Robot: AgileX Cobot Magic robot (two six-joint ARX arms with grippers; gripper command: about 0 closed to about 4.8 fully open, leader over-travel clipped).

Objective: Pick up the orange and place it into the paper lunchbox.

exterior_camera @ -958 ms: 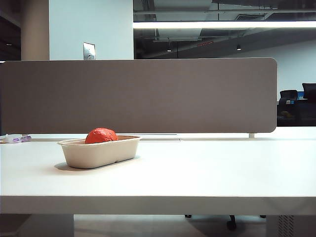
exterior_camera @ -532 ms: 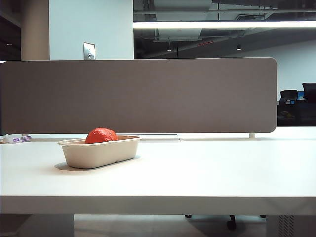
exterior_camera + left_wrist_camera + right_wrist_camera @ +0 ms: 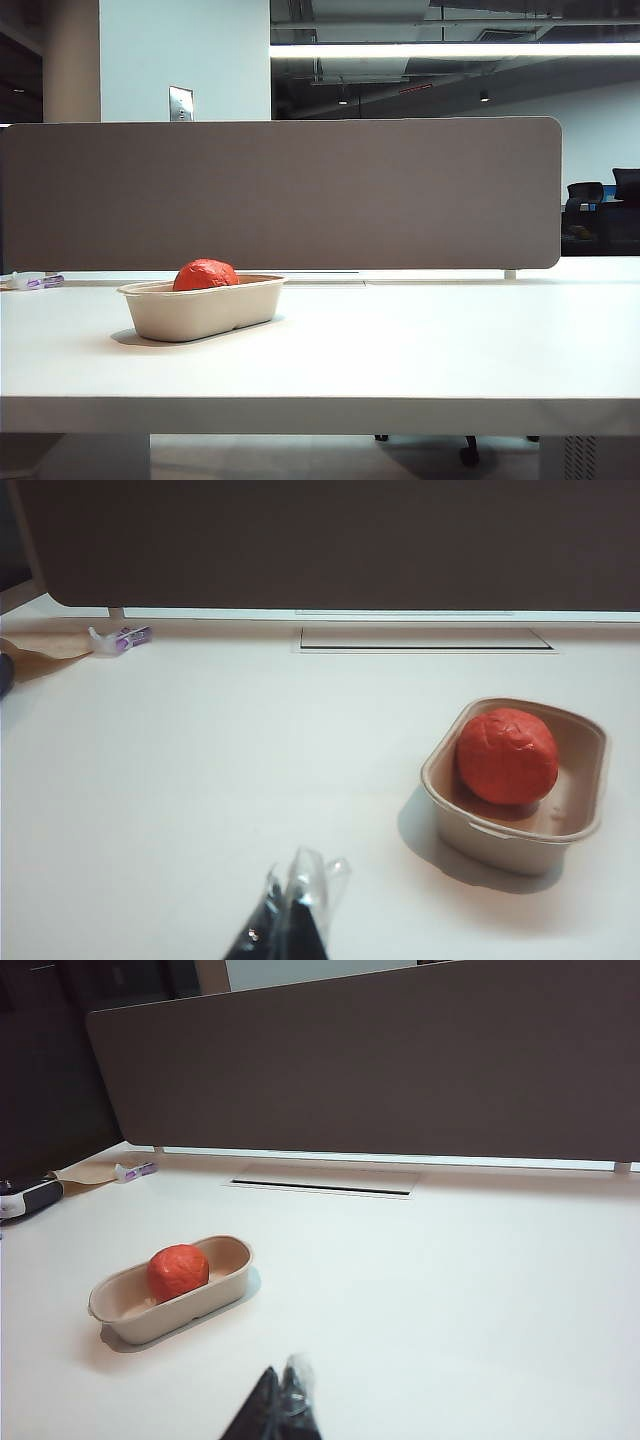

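Bright, even light falls from above — a long white ceiling strip lamp [image 3: 455,49] glows in the exterior view, the room behind it dim. The glossy white table [image 3: 420,350] is washed nearly featureless in both wrist views. A soft shadow lies beside the beige oblong pulp-paper lunchbox [image 3: 520,840]. The wrinkled red-orange ball [image 3: 507,756] stays sharp — both grippers' dark tips at the frame edges look blurred.

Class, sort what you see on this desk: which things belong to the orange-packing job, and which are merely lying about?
Job:
orange, in the lunchbox
paper lunchbox
left gripper, shut, withdrawn
right gripper, shut, withdrawn

Lying about:
purple-labelled item
grey divider
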